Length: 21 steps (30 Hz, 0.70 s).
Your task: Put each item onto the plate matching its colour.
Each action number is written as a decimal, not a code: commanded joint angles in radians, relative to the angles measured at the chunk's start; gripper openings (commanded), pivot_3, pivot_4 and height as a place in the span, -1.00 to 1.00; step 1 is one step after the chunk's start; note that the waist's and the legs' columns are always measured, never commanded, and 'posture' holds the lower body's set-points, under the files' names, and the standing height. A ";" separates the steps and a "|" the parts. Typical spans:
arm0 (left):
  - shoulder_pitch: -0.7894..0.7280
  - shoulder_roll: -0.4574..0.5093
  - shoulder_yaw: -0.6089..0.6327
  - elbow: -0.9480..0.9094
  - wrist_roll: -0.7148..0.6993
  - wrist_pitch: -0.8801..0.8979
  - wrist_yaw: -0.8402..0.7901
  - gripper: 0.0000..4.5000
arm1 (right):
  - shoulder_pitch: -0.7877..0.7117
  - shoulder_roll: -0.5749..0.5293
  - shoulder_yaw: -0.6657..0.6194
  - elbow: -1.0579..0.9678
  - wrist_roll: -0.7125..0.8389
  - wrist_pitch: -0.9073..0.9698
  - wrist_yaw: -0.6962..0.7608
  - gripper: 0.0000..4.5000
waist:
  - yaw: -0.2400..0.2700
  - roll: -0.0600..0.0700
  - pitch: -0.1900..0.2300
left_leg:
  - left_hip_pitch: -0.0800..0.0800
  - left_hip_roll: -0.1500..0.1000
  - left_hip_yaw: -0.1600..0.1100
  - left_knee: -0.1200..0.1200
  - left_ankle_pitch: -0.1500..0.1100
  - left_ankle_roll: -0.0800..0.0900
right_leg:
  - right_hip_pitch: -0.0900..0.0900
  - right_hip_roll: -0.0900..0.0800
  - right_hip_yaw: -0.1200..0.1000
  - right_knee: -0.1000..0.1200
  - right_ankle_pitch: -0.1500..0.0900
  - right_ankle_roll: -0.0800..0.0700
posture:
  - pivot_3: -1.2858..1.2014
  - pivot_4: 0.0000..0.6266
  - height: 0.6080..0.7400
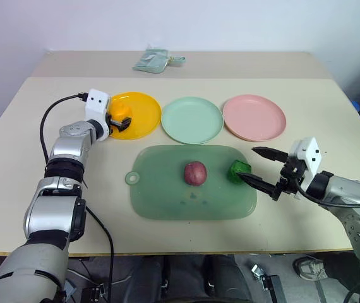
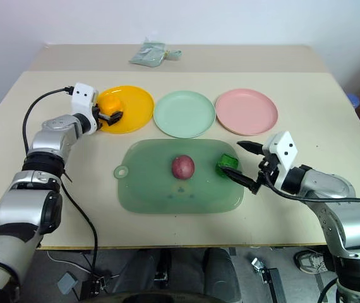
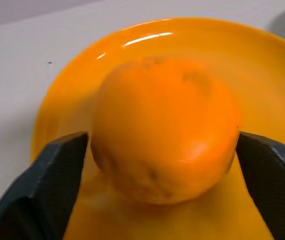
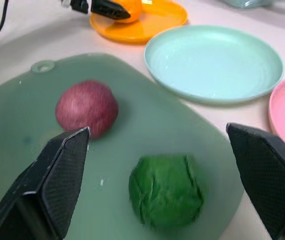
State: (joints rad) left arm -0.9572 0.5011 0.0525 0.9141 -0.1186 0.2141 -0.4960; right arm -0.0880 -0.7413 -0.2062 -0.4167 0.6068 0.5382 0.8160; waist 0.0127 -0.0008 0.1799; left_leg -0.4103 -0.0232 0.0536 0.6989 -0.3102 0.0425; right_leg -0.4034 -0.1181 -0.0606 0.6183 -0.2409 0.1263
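Note:
The orange fruit [image 3: 165, 130] sits between the two fingers of my left gripper [image 1: 119, 120], which is open around it low over the yellow-orange plate [image 1: 143, 120] at the back left. Whether the fruit touches the plate I cannot tell. The dark purple-red ball [image 1: 195, 172] lies in the middle of the green mat [image 1: 167, 202]. The bumpy green ball [image 1: 238, 170] lies at the mat's right edge. My right gripper [image 1: 246, 163] stands open just right of the green ball, its lower finger beside it. The mint green plate [image 1: 192, 120] and the pink plate [image 1: 254, 117] are bare.
A folded green pouch [image 1: 158, 60] lies at the back of the table. A black cable [image 1: 44, 126] loops along my left arm. The three plates stand in a row behind the mat.

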 commanded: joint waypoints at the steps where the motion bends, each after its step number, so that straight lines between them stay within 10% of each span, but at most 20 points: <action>1: 0.004 0.055 0.056 -0.103 -0.020 -0.065 -0.021 0.97 | -0.040 0.013 0.027 -0.105 0.046 0.052 -0.036 1.00 | 0.000 0.000 0.000 | 0.000 0.000 0.000 0.000 0.000 0.000 | 0.000 0.000 0.000 0.000 0.000 0.000 | 0.03 -0.52 1.00; 12: 0.658 0.261 -0.033 -1.102 -0.285 0.107 -0.528 0.97 | -0.240 0.120 0.402 -0.046 -0.210 0.080 -0.163 1.00 | -0.005 0.000 -0.001 | 0.000 0.000 0.000 0.000 0.000 -0.001 | -0.001 -0.002 0.001 -0.002 0.000 -0.001 | 0.03 -0.52 1.00; 21: 0.748 0.226 -0.050 -1.219 -0.286 0.182 -0.458 0.97 | -0.282 0.164 0.485 0.057 -0.334 0.047 -0.160 1.00 | -0.003 0.001 -0.001 | 0.000 0.000 -0.001 0.000 0.001 -0.002 | -0.001 -0.001 0.001 -0.001 0.000 -0.001 | 0.03 -0.52 1.00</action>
State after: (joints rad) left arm -0.2014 0.7328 -0.0225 -0.2895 -0.3959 0.3898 -0.9707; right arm -0.3471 -0.5906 0.2811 -0.3449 0.2857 0.6075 0.6561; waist 0.0096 0.0000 0.1790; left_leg -0.4100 -0.0234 0.0525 0.6985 -0.3097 0.0407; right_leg -0.4049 -0.1186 -0.0598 0.6172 -0.2410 0.1253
